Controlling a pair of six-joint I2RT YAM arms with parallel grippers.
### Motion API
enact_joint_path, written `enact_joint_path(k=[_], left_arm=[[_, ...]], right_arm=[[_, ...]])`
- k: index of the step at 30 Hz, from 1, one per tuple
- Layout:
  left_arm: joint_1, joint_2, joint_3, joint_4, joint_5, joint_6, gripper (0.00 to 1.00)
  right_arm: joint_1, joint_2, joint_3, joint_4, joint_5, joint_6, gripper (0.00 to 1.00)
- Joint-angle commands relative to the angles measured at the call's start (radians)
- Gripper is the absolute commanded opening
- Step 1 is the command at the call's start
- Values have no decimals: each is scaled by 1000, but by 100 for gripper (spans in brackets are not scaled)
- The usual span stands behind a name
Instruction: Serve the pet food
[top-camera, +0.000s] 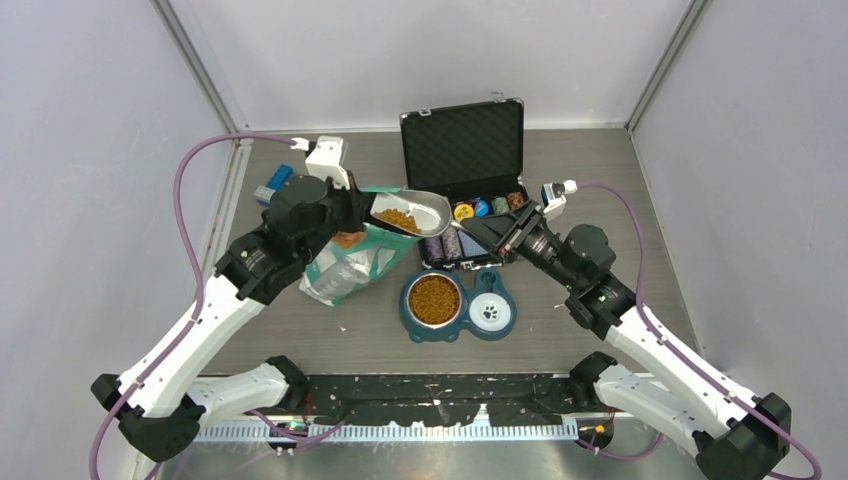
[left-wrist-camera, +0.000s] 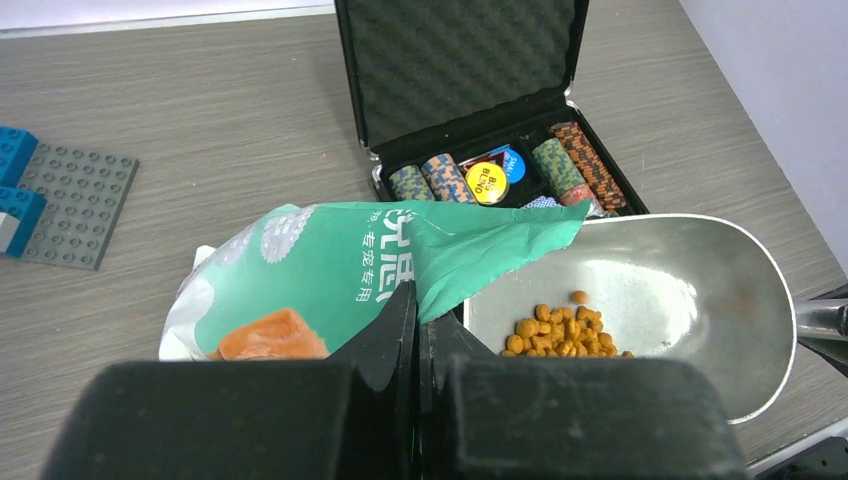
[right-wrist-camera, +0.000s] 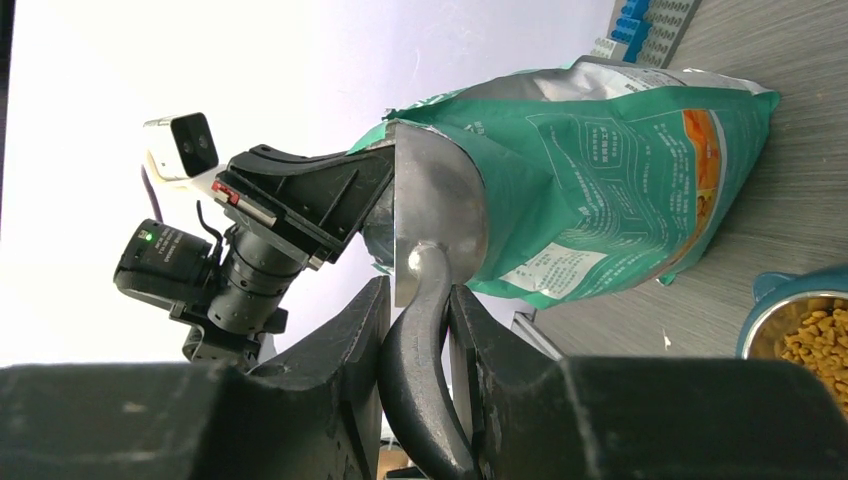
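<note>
Nearest the arm bases, a teal double feeder (top-camera: 405, 312) sits mid-surface. Its steel bowl (top-camera: 434, 298) is full of pet food (top-camera: 432, 300) and its white bowl (top-camera: 489, 312) is beside it on the right. Bare surface (top-camera: 300, 340) lies open on both sides of the feeder, with a small white scrap on the left.

Just beyond, the teal-and-white pet food bag (top-camera: 345, 268) leans toward the left. The left tool (left-wrist-camera: 418, 300) is pressed together, pinching the bag's upper edge. A metal scoop (top-camera: 425, 206) is held aloft at the bag's mouth, and the bag's flap overlaps its rim. A small heap of pellets lies inside the scoop. The right tool (right-wrist-camera: 418, 305) pinches the scoop's dark handle (right-wrist-camera: 415, 370) between both fingers.

Behind the scoop, an open black case (top-camera: 465, 148) holds poker chips (top-camera: 490, 204), with its lid upright close to the back wall. Blue building blocks (top-camera: 274, 183) lie at the far-left edge.
</note>
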Motion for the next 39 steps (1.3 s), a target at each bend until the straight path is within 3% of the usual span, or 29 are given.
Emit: enact_joint_path(k=[1, 20, 39], left_arm=[[5, -28, 5, 55, -21, 3, 0], [6, -39, 1, 57, -11, -3, 0], [5, -28, 5, 55, -30, 7, 0]], right_arm=[[-31, 8, -12, 159, 55, 53, 5], [-54, 72, -170, 532, 18, 187, 5], [-58, -131, -88, 256, -25, -169, 5]])
